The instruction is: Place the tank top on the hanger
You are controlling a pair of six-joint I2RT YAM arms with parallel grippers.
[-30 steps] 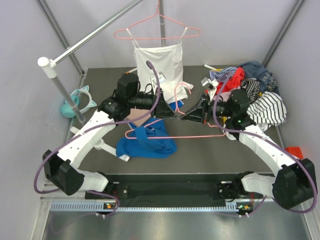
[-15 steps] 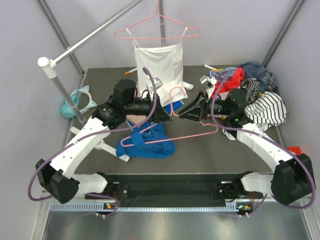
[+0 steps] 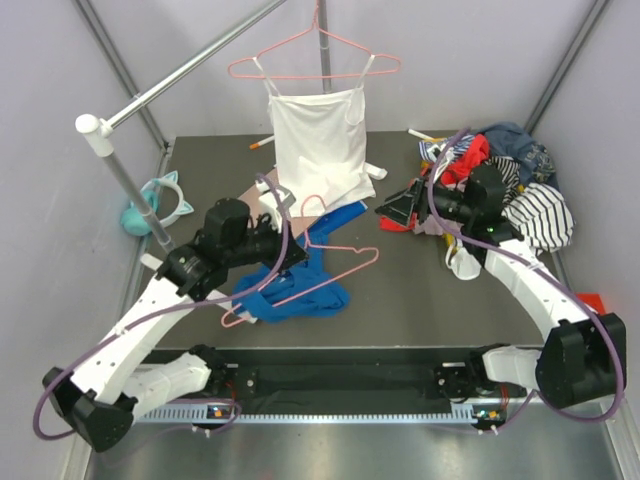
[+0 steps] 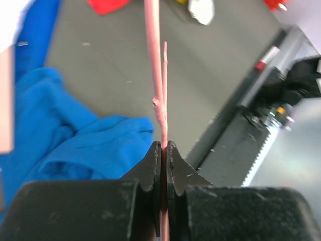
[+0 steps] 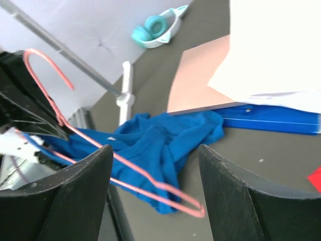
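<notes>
The hanger [image 3: 300, 290] has swung over to the near left. It is now carried by the left claw [image 3: 298, 258] alone, whose jaws are clamped tight on the thin pink wire. The right claw [image 3: 385, 210] has let go and drawn back toward the clothes pile [image 3: 525, 200], and its jaws now stand apart and empty. The hanger hangs tilted over the tank top [image 3: 325, 295], a crumpled royal-blue heap near the middle of the surface [image 3: 420, 290]. Bare surface lies to the right of the heap and toward the near edge. The white camisole [image 3: 320, 140] hangs behind.
</notes>
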